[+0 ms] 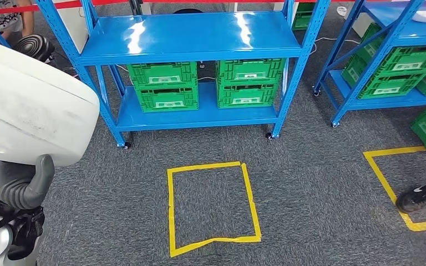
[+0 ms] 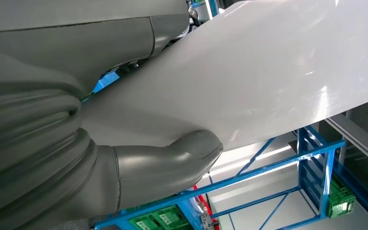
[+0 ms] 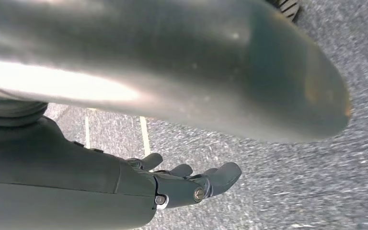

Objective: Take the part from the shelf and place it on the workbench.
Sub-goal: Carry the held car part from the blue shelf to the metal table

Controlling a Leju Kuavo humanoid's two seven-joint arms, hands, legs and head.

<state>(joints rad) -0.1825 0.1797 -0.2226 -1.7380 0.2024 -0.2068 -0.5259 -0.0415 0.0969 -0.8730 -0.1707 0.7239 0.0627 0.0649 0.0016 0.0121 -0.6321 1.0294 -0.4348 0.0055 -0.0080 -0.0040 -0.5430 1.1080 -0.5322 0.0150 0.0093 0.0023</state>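
Note:
The part (image 1: 28, 105) is a large white curved shell at the left edge of the head view, carried above the carpet. My left hand (image 1: 25, 185) grips it from below, with the grey thumb pressed up against its rim. In the left wrist view the thumb (image 2: 182, 158) lies flat on the part's (image 2: 268, 72) smooth white surface. My right hand (image 3: 187, 184) hangs over the grey carpet, holding nothing, its dark fingers stretched out and slightly apart.
A blue shelf (image 1: 194, 39) stands ahead with green crates (image 1: 163, 86) on its lower level. A second blue shelf (image 1: 388, 33) with crates is at the right. A yellow tape square (image 1: 213, 202) marks the carpet. A person's shoe (image 1: 419, 198) rests on another tape line.

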